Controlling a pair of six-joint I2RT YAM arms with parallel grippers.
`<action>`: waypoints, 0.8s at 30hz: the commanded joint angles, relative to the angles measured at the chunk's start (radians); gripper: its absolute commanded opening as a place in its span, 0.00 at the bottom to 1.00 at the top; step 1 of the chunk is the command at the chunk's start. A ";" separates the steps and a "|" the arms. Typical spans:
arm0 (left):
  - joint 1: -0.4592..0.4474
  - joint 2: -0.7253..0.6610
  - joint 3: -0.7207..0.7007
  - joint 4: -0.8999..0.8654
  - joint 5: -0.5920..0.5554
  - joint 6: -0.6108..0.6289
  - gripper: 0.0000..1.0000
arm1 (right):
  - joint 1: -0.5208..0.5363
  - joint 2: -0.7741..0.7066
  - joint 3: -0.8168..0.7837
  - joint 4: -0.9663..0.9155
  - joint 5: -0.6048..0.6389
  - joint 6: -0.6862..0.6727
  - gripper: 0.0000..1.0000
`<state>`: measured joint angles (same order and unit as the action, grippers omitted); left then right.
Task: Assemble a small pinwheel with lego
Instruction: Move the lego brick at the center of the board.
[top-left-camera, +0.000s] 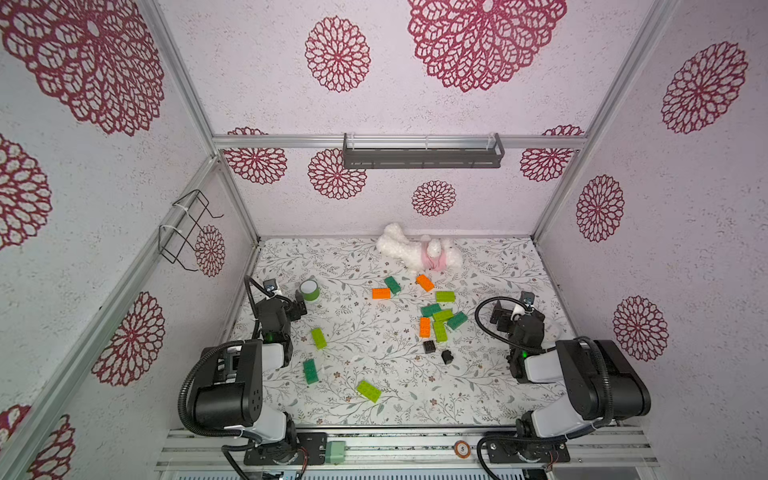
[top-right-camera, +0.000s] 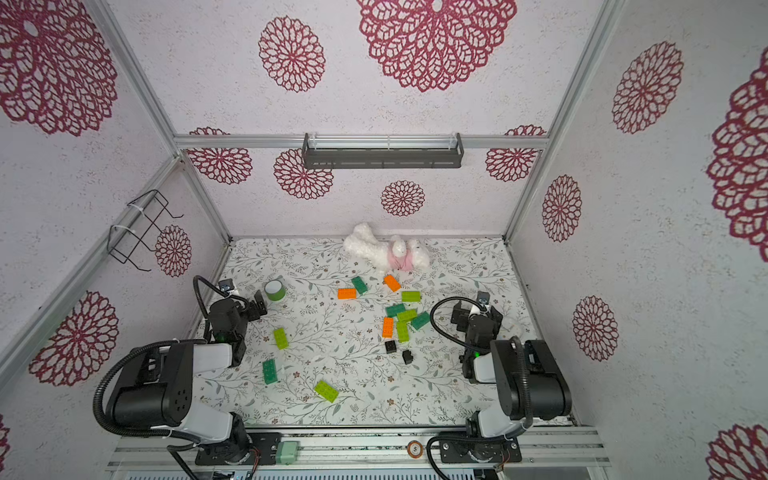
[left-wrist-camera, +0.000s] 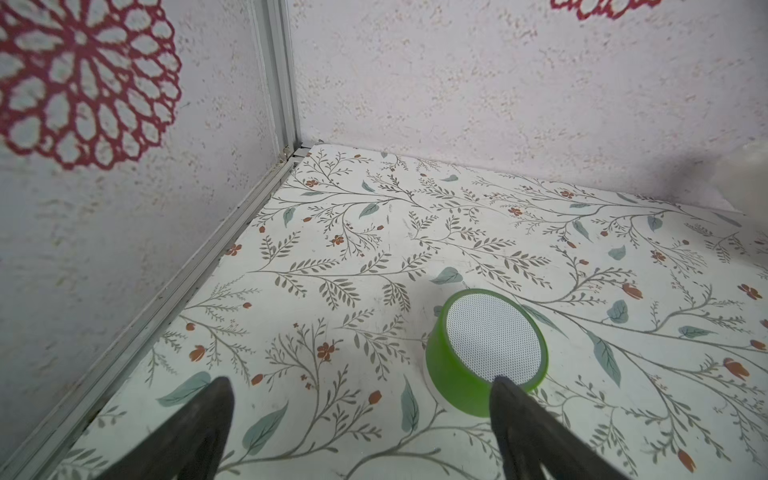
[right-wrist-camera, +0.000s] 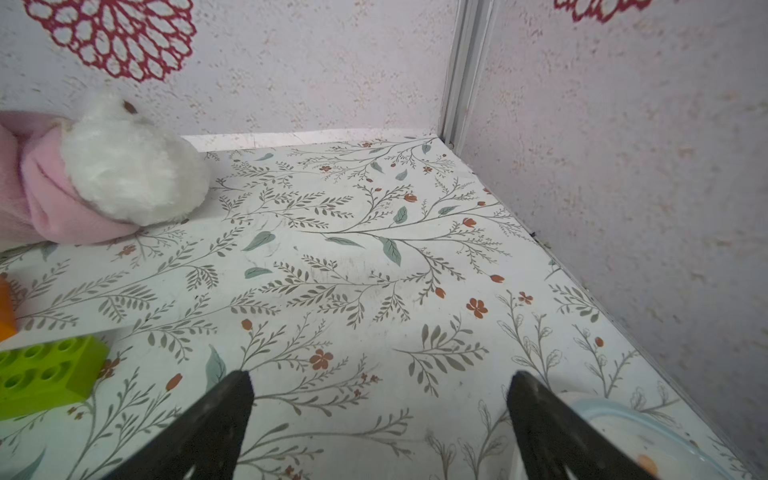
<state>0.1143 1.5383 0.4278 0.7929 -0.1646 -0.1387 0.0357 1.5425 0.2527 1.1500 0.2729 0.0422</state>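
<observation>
text: "5" | on: round disc (top-left-camera: 462, 449) | where: front rail (top-left-camera: 395, 451)

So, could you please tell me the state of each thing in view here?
left gripper: open, empty.
right gripper: open, empty.
lego: scattered loose, no pinwheel built.
cylinder: standing upright, not gripped.
plush toy: lying on its side.

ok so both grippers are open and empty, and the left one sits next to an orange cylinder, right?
One thing is off: the cylinder is green, not orange, as the left wrist view shows. The rest holds: the left gripper and the right gripper are both open and empty, and the left one sits next to the cylinder.
</observation>
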 joint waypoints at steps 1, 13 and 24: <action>0.009 0.003 0.021 0.006 0.016 0.014 0.97 | 0.003 -0.007 0.015 0.022 -0.002 -0.017 0.99; 0.008 -0.002 0.014 0.012 0.013 0.010 0.97 | 0.003 -0.010 0.007 0.034 -0.001 -0.018 0.99; 0.012 -0.106 0.108 -0.224 -0.131 -0.050 0.97 | 0.049 -0.193 0.070 -0.206 0.165 -0.015 0.99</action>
<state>0.1223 1.5249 0.4473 0.7303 -0.1970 -0.1490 0.0528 1.5013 0.2596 1.0775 0.3172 0.0429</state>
